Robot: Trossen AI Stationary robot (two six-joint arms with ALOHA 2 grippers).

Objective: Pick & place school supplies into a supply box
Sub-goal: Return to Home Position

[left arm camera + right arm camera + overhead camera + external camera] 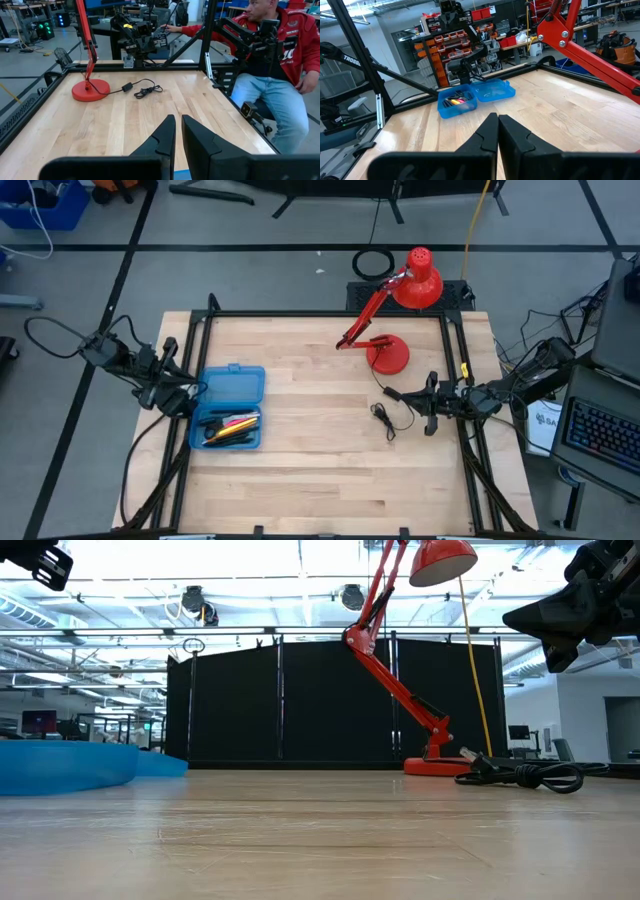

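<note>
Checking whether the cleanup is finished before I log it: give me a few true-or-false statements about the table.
1. The blue box lies open with pens inside. True.
2. The red lamp stands beside the box. False: the lamp is on the right side of the table, the box on the left.
3. Loose pens lie on the table. False: only a black cable lies there, near the lamp.
4. The left gripper and right gripper are shut and empty. True.

Overhead, table-level, 2 facing wrist cams — all share table (320, 450).
</note>
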